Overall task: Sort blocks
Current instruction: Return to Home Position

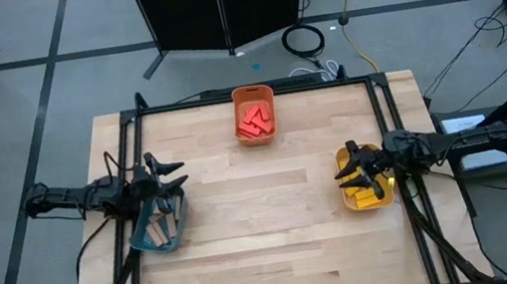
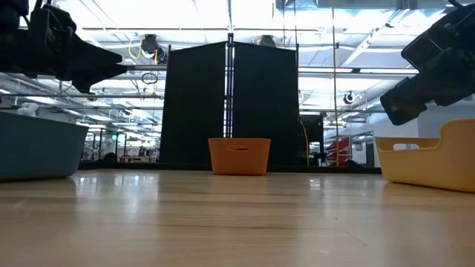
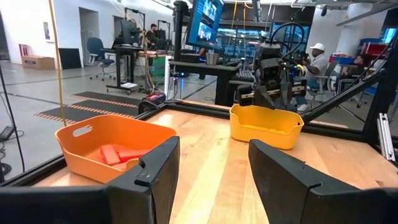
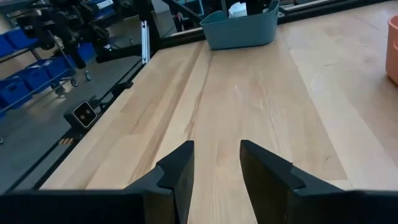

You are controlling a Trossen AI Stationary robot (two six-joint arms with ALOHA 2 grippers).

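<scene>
A: Bins recorded?
B: Teal bin (image 2: 37, 152) sat at frame left, orange bin (image 2: 239, 156) at centre, yellow bin (image 2: 430, 163) at right, all on the wooden table (image 2: 237, 222).
A: Behind them?
B: A black panel (image 2: 230, 104), centre.

Shows right claw (image 4: 216, 149), dark fingers parted, over pale wooden counter (image 4: 249, 93). Places teal bin (image 4: 239, 31) at far end, near black frame rail (image 4: 311, 12), contents too small to tell. Catches only a sliver of orange bin (image 4: 393, 50); blue crates (image 4: 18, 43) beyond counter.
</scene>
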